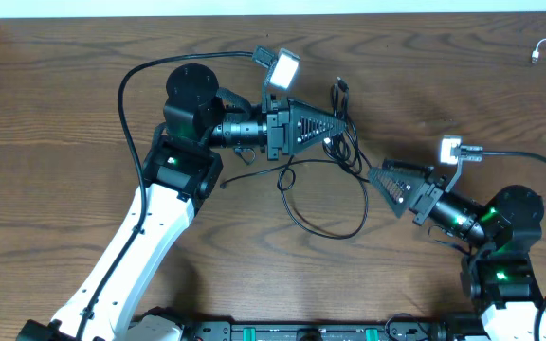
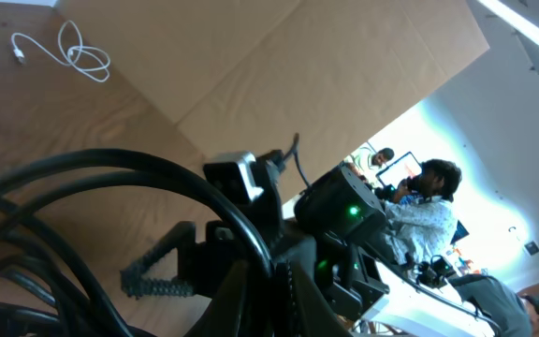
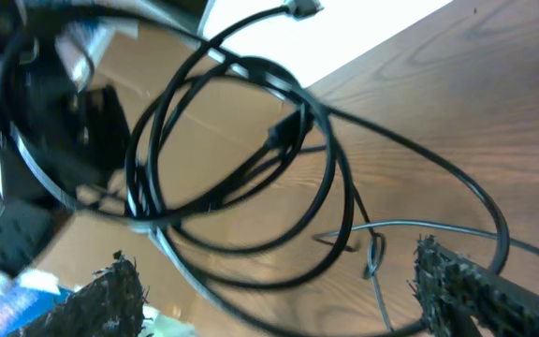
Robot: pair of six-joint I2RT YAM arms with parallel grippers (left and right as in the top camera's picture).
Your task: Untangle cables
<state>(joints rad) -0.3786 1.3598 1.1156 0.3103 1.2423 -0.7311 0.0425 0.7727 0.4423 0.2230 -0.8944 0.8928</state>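
A tangle of black cables (image 1: 349, 150) lies at the middle of the wooden table, with one loop trailing toward the front. My left gripper (image 1: 341, 128) is at the top of the tangle, shut on a black cable. In the left wrist view that cable (image 2: 157, 173) arches up out of the closed fingers of my left gripper (image 2: 274, 281). My right gripper (image 1: 379, 178) sits just right of the tangle, open. Its wrist view shows my right gripper (image 3: 284, 290) holding nothing, with the black loops (image 3: 330, 168) lying just ahead of it. The white cable (image 1: 541, 49) lies apart at the far right corner.
The white cable (image 2: 78, 56) is coiled on the bare wood far from both arms. Each arm's own thick black wire arcs over the table beside it. Cardboard stands beyond the side edges of the table. People sit at desks in the background of the left wrist view.
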